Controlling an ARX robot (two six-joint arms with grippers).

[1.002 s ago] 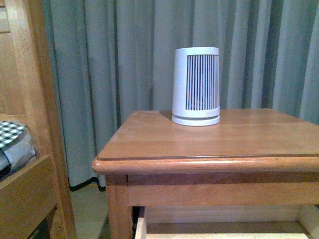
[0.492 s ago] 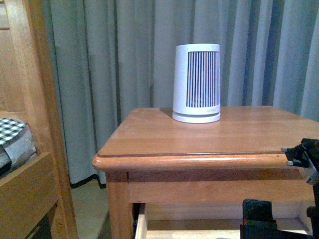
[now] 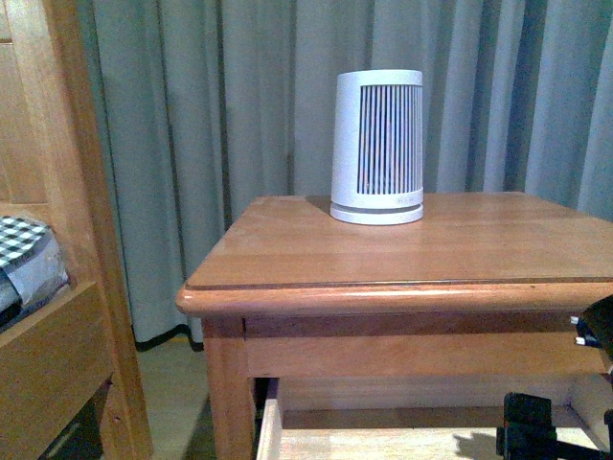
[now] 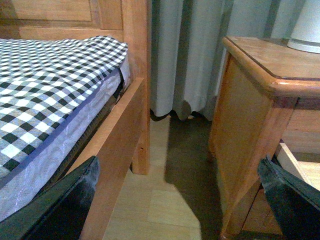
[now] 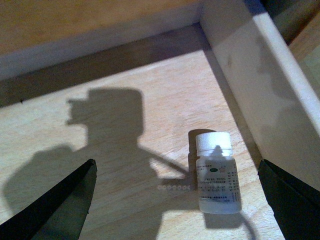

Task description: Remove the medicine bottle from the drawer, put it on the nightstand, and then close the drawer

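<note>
The right tool point(image 5: 177, 165) has sunk lower into the drawer point(image 5: 270, 100), fingers wide apart over the medicine bottle point(image 5: 216, 175); the left tool point(image 4: 178, 167) gapes too.

Soft, slightly dim indoor light with mild grain; a hard-edged shadow falls across the floor of the drawer point(image 5: 150, 75).

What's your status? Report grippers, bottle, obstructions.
Left gripper open, empty, by the bed. Right gripper open over the open drawer. Medicine bottle on drawer floor near side wall, ungrasped. Nothing blocking it.
</note>
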